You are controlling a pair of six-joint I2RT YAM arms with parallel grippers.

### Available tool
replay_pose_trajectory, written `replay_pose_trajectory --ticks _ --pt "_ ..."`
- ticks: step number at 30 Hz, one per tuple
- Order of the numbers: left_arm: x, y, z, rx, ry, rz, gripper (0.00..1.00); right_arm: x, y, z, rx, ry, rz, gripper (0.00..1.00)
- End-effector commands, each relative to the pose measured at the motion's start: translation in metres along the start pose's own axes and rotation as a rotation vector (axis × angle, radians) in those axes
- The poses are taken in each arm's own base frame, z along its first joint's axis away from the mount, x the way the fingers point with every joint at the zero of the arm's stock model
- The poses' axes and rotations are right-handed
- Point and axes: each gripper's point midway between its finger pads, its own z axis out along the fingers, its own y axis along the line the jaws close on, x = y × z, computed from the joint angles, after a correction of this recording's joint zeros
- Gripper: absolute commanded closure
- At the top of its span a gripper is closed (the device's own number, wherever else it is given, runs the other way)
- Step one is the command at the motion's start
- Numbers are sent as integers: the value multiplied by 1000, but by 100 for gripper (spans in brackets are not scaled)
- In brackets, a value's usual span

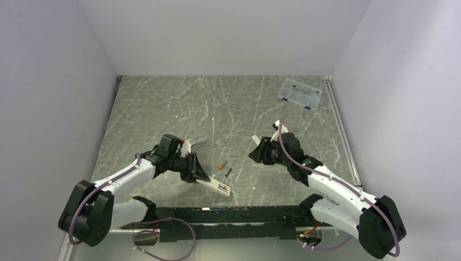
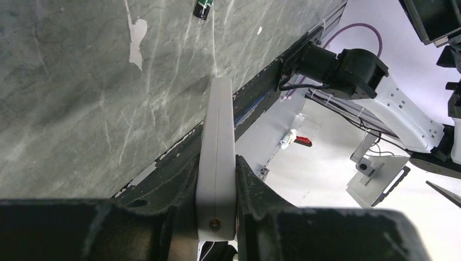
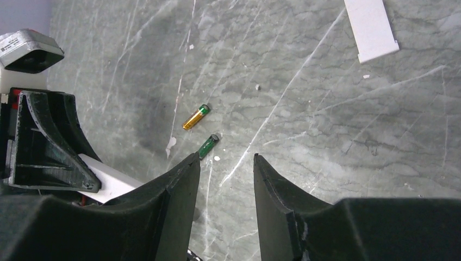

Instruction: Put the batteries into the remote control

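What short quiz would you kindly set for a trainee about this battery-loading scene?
1. True or false: the left claw is shut on the remote control.
2. Where do the gold battery and the green battery lie? A) inside the remote control; B) loose on the table; C) in the clear box.
3. Fill in: the right claw is ____ and holds nothing.
Key: 1 true; 2 B; 3 open.
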Motion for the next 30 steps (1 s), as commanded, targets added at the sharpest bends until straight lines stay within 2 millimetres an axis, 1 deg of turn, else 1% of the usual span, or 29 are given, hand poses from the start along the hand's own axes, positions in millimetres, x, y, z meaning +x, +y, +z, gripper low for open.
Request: replay_pose_trajectory --ticks 1,5,13,16,22,25,27,30 --pt "-5 -1 4 16 -13 50 100 -18 13 2 -16 -56 -17 56" --pt "-6 4 7 5 -13 48 99 -16 15 3 -20 -50 -23 56" --pt "-8 12 13 -6 -4 42 91 -13 14 3 -15 -46 -21 55" --pt "-9 14 14 -12 -5 43 84 -12 14 3 -15 -42 -21 55" --pt "-9 20 14 -38 -13 32 64 -11 14 3 -11 -39 -26 55" --pt "-9 24 12 -66 -30 27 58 -11 13 4 -7 -36 -29 55" --pt "-10 27 11 -84 -43 22 50 -11 12 4 -2 -35 -31 55" --pt "-9 29 10 -93 -49 19 46 -11 12 4 -2 -35 -34 54"
